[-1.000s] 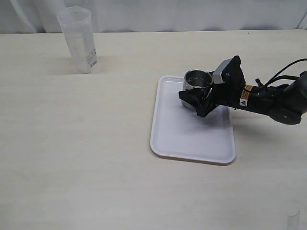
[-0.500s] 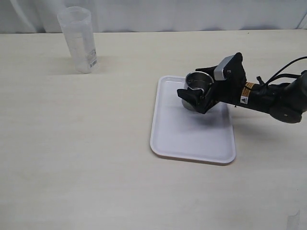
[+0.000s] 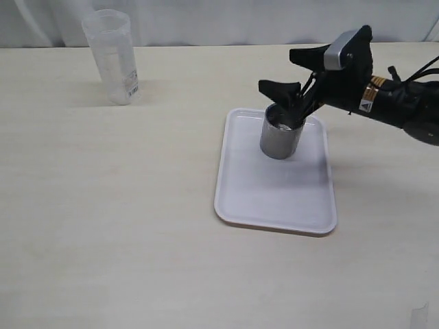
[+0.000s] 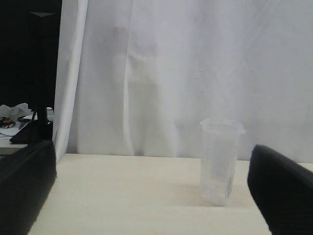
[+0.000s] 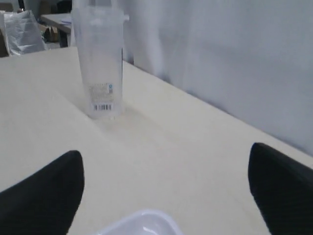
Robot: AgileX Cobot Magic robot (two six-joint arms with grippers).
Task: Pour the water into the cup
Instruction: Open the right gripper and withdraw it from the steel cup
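Note:
The steel cup [image 3: 281,134] stands upright on the white tray [image 3: 274,199], near its far end. My right gripper [image 3: 296,72] is open and empty just above and behind the cup, apart from it. In the right wrist view the right gripper [image 5: 164,156] has its jaws wide apart; the cup is out of that view. My left gripper [image 4: 151,154] is open and empty, facing the clear tumbler [image 4: 220,169]; its arm is out of the exterior view. I cannot make out any water.
The tall clear plastic tumbler [image 3: 113,57] stands at the table's far left, also in the right wrist view [image 5: 100,68]. A corner of the tray [image 5: 142,223] shows below the right gripper. A white curtain hangs behind the table.
My right gripper has let go of the cup, opened and lifted up and back. The cup now stands free on the tray.

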